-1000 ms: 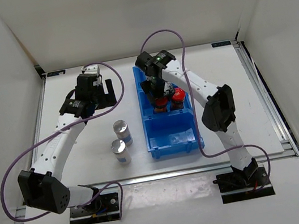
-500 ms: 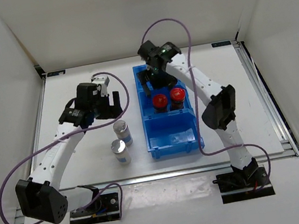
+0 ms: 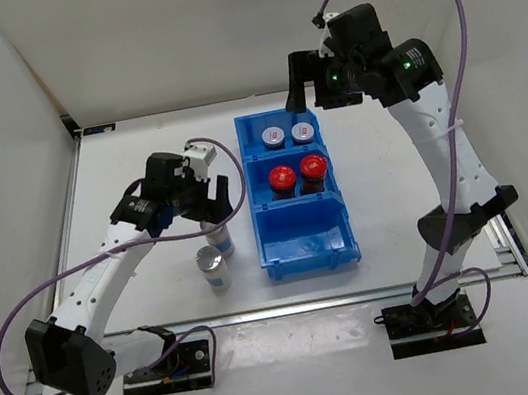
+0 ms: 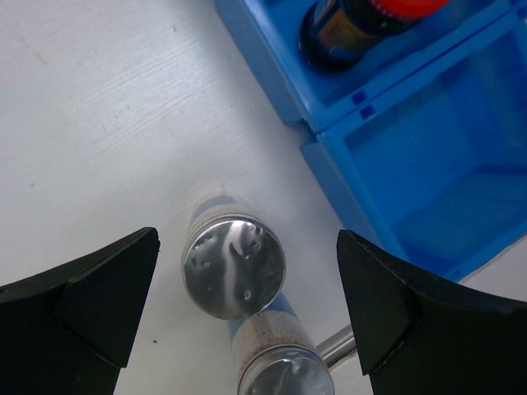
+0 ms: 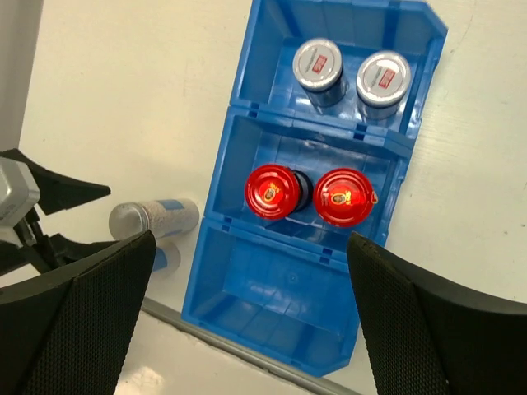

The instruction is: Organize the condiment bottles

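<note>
The blue bin (image 3: 269, 257) holds two grey-lidded bottles (image 3: 277, 135) in its far compartment and two red-capped bottles (image 3: 281, 176) in the middle one. They show again in the right wrist view as grey lids (image 5: 319, 64) and red caps (image 5: 272, 191). Two silver-topped bottles stand on the table left of the bin. My left gripper (image 3: 218, 197) hangs open above the farther one (image 4: 235, 265), its fingers either side and apart from it; the nearer one (image 3: 212, 265) stands just beside. My right gripper (image 3: 312, 88) is open, raised high over the bin's far end, holding nothing.
A metal rail (image 3: 302, 305) runs along the table's near edge. White walls close in the left, back and right. The left arm's purple cable (image 3: 64, 276) loops over the left half of the table. The bin (image 5: 210, 255) lies lengthwise between the arms.
My right gripper opened, left a grey-lidded bottle in the far compartment and rose up and back. My left gripper moved right and nearer, over the farther silver-topped bottle.
</note>
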Available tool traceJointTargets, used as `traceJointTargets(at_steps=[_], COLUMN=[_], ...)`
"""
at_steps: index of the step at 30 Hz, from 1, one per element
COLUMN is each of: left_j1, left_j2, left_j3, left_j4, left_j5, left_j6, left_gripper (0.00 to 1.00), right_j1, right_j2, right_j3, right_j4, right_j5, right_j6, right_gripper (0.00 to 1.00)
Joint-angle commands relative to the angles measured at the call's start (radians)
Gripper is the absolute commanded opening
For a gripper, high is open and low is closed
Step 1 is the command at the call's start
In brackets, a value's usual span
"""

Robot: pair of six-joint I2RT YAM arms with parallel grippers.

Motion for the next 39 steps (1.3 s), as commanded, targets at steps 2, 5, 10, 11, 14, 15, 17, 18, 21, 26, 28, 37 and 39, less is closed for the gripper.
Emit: traceJointTargets(at_steps=[2, 5, 10, 11, 14, 15, 17, 18, 21, 26, 28, 37, 39], left_j1=[-0.012, -0.012, -0.04, -0.04, -0.04, -0.04, -0.04, -0.04, -0.04, -0.04, -0.061, -0.236, -0.275], left_j2=[-0.011, -0.011, -0.002, -0.002, 0.007, 0.017, 0.026, 0.026, 0.049, 0.109, 0.138, 0.219, 0.23], left_j3=[-0.036, -0.059, -0.087, -0.087, -0.076, -0.066, -0.046, -0.015, 0.08, 0.288, 0.403, 0.686, 0.698], left_j4=[-0.019, -0.029, -0.029, -0.029, -0.029, -0.029, -0.029, -0.039, -0.039, -0.049, -0.049, -0.049, -0.049], left_j5=[-0.011, -0.022, -0.033, -0.045, -0.068, -0.08, -0.099, -0.12, -0.189, -0.235, -0.235, -0.02, 0.039], left_j6=[0.025, 0.015, 0.006, 0.006, 0.006, 0.006, 0.006, 0.015, 0.026, 0.038, 0.047, 0.038, 0.067], left_gripper=[1.0, 0.96, 0.81, 0.75, 0.51, 0.42, 0.33, 0.23, 0.11, 0.11, 0.11, 0.11, 0.11], right_j1=[-0.006, -0.015, -0.033, -0.042, -0.054, -0.055, -0.067, -0.078, -0.098, -0.142, -0.142, -0.206, -0.216], right_j2=[0.012, 0.002, 0.002, -0.007, -0.018, -0.027, -0.039, -0.053, -0.083, -0.119, -0.131, -0.203, -0.229], right_j3=[-0.075, -0.086, -0.095, -0.095, -0.114, -0.126, -0.15, -0.161, -0.201, -0.262, -0.291, -0.377, -0.405], right_j4=[-0.015, -0.025, -0.035, -0.035, -0.035, -0.035, -0.035, -0.035, -0.035, -0.035, -0.035, -0.044, -0.044], right_j5=[-0.026, -0.017, -0.017, -0.017, -0.017, -0.017, -0.017, -0.017, -0.017, -0.035, -0.045, -0.063, -0.063], right_j6=[0.005, 0.005, 0.005, -0.004, -0.004, -0.013, -0.013, -0.022, -0.032, -0.041, -0.041, -0.05, -0.05], right_gripper=[1.0, 1.0, 1.0, 1.0, 1.0, 1.0, 1.0, 1.0, 1.0, 1.0, 1.0, 1.0, 1.0])
